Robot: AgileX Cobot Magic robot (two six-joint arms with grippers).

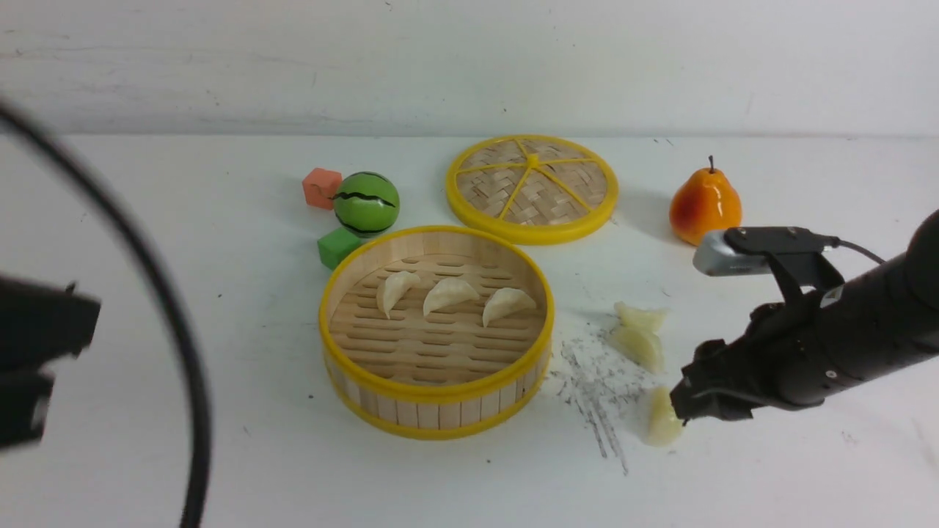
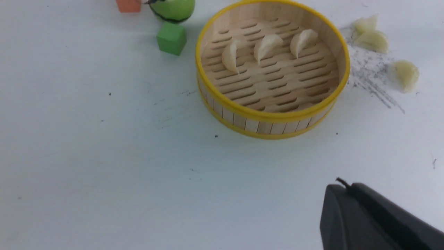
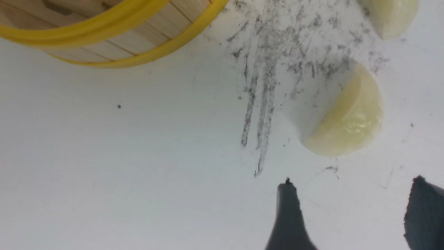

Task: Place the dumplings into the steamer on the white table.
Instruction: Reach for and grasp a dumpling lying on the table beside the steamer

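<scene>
so, three cream dumplings (image 1: pixel 449 293) sit in the steamer (image 1: pixel 436 392), three greenish dumplings (image 1: pixel 638 341) lie beside it on the white table (image 1: pixel 293 469). right gripper (image 3: pixel 353 182) jaws apart near one, left gripper (image 2: pixel 341 194) pinched together.

Right arm (image 1: pixel 851 345): matte black tube, small white label (image 1: pixel 831 295). Silver-grey camera (image 1: pixel 722 258) on black bracket (image 1: pixel 796 257), thin black lead (image 1: pixel 860 249). Right gripper (image 3: pixel 353 184): dark grey tapered fingers (image 3: pixel 288 215). Left arm (image 1: pixel 33 352): blurred black block, thick black cable (image 1: pixel 173 312).
</scene>
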